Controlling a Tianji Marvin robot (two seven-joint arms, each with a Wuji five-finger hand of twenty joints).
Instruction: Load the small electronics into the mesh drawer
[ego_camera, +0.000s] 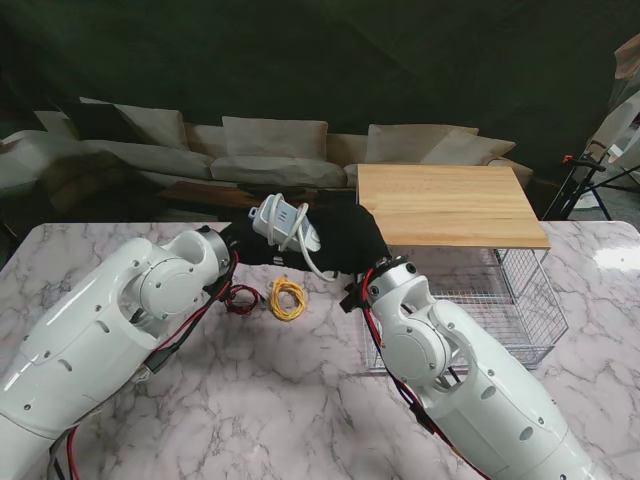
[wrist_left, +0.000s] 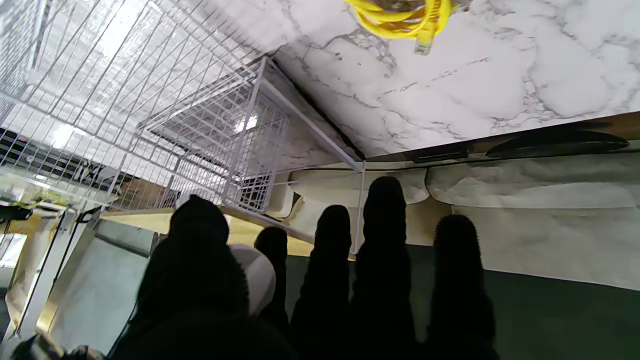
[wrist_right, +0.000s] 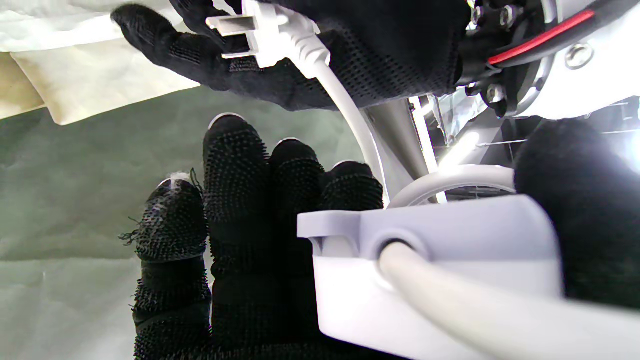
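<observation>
— Status, left side first?
— Left hand (ego_camera: 243, 246) is closing on the plug end of the charger (ego_camera: 281, 219), held aloft. The cable (ego_camera: 287, 298) lies loose nearer to me.
— Right?
— The charger block sits against the right hand (wrist_right: 260, 240); grip cannot be told. No item shows in the drawer (ego_camera: 520, 300) — loading looks unstarted.

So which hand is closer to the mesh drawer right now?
Right. The right hand sits just beside the mesh drawer at its left edge; the left hand is farther left, with the white adapter between the hands.
</observation>
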